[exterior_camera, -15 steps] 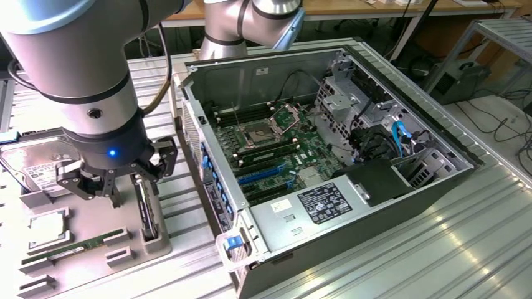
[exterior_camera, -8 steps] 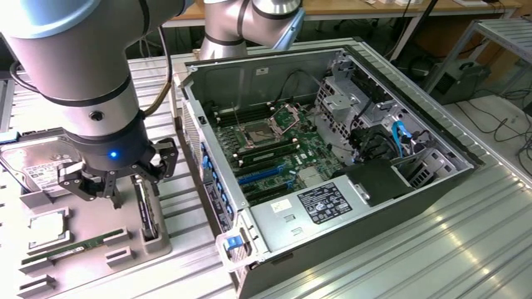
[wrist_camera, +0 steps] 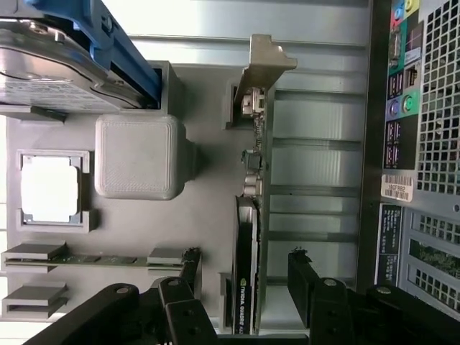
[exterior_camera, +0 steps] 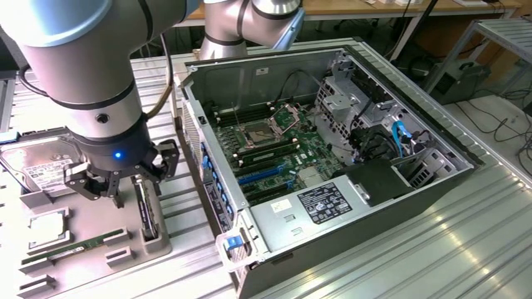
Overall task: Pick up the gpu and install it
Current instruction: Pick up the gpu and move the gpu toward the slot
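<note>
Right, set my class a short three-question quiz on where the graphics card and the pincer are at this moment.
1. True or false: the graphics card already sits inside the computer.
2. The pincer is: A) open, with a finger on each side of the graphics card; B) shut on the hard drive; C) down inside the computer.
3. Fill in: the graphics card stands on edge in a slot of the grey ____.
Key: 1 false; 2 A; 3 tray.

exterior: high, oblique, wide | wrist: close, looking down | shared: parts tray [exterior_camera: 87,218] [wrist_camera: 208,215]
</note>
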Motion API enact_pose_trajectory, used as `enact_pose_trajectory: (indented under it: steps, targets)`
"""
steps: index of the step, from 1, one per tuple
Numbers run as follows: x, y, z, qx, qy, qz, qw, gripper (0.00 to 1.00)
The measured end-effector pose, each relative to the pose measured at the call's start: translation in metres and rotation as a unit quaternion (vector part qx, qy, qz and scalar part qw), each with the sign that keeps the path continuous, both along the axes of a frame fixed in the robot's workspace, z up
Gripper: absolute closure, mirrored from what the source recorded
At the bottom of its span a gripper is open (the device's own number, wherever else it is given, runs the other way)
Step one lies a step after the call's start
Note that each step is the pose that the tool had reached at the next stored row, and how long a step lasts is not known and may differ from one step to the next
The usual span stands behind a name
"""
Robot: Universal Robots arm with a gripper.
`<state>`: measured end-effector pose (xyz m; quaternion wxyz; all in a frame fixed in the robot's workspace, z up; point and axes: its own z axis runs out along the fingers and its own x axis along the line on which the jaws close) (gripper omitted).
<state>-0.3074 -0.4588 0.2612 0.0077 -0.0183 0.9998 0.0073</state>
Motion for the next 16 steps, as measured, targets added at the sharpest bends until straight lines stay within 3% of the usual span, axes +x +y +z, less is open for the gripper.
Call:
enact_pose_trajectory:
  steps: [2, 7, 13, 16]
  targets:
    - [0.000, 0.0017, -0.0024, -0.0018, -0.0001, 0.000, 1.0000, 0.40]
    - [0.000, 0.0018, -0.0110, -0.0033, 0.0000, 0.000, 1.0000, 0.40]
    - [0.000, 0.0106, -0.0204, -0.0054, 0.0000, 0.000, 1.0000, 0.40]
    - [0.000, 0.0107, -0.0246, -0.0064, 0.0000, 0.000, 1.0000, 0.40]
